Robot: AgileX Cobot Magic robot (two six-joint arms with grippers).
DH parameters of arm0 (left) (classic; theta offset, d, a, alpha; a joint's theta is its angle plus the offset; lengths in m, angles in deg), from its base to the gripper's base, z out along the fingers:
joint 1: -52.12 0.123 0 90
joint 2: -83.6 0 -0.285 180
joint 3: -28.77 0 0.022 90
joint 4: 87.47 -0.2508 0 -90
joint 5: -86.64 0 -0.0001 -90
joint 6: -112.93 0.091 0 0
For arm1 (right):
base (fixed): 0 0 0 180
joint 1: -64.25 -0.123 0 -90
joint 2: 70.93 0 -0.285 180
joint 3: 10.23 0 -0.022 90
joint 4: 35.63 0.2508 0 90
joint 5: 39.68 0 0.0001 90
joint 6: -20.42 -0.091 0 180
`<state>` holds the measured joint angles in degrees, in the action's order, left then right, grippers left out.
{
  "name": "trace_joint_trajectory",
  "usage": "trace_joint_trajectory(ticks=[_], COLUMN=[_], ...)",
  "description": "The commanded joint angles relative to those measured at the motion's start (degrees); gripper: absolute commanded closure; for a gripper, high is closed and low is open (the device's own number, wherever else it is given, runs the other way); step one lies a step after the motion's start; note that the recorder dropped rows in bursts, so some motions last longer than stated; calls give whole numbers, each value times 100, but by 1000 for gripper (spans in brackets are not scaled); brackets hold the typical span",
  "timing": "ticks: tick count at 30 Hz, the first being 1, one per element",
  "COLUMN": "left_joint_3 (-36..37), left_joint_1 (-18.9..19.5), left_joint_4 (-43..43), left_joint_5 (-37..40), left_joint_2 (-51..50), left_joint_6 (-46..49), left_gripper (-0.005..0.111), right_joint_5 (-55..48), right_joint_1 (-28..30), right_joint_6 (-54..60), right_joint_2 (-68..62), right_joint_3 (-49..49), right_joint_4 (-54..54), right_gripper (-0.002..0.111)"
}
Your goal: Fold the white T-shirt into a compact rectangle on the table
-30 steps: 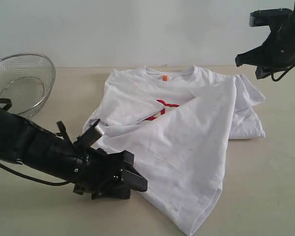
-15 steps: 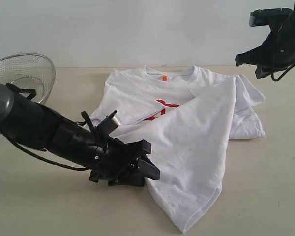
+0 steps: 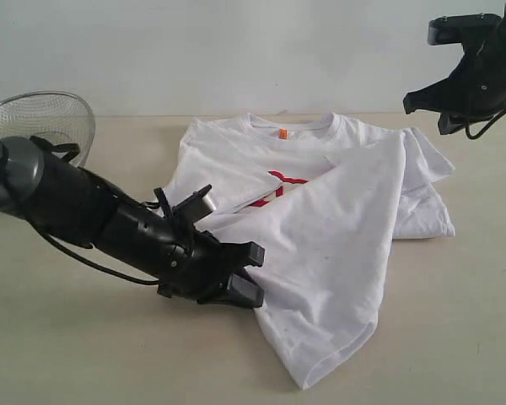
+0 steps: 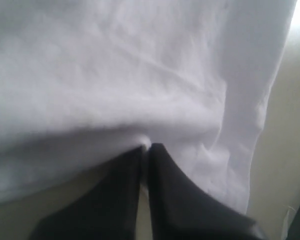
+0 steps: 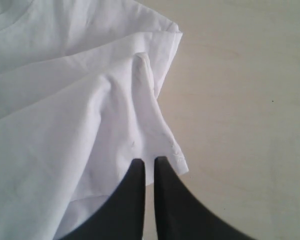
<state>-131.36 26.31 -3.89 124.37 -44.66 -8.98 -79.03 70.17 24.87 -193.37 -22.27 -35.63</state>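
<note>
so the left gripper point(image 3: 251, 275) slid in from the left and snapped its jaws together on the white T-shirt point(image 3: 337, 228)'s near edge, and the lower flap's rumpled up a bit

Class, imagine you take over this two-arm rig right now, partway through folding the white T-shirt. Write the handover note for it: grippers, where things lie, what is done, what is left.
Grippers: the left gripper is shut, its fingers pinching the edge of the white T-shirt low at the table. The right gripper is shut and empty, raised above the shirt's right sleeve.
Things: the shirt lies flat with one flap folded diagonally across the chest, partly covering the red lettering. The wire basket stands off to the left.
Done: one rough fold.
Left: fold in the other sides and square it into a compact rectangle.
</note>
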Motion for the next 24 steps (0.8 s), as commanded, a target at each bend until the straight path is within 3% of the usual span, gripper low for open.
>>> trace_joint_trajectory(ticks=[1, 4, 8, 14, 20, 24], left_joint_3=[-202, -367, -447, -1078, -1215, -1201], left_joint_1=[2, 2, 118, 838, 991, 991], left_joint_4=[-214, -251, -566, -652, -1161, -1927], left_joint_5=[-196, -300, -1534, -2171, -702, 277], left_joint_2=[330, 820, 1231, 1209, 1209, 1209], left_joint_6=[122, 236, 251, 463, 415, -284], left_gripper=[102, 102, 102, 102, 102, 102], right_joint_5=[22, 22, 8, -77, -248, -267], right_joint_1=[40, 40, 40, 40, 40, 40], right_joint_6=[56, 56, 55, 55, 155, 259], right_joint_2=[92, 92, 92, 92, 92, 92], right_joint_3=[-18, -18, -18, -18, -18, -18], right_joint_4=[-53, -53, -53, -53, -65, -65], right_gripper=[107, 107, 107, 107, 107, 107])
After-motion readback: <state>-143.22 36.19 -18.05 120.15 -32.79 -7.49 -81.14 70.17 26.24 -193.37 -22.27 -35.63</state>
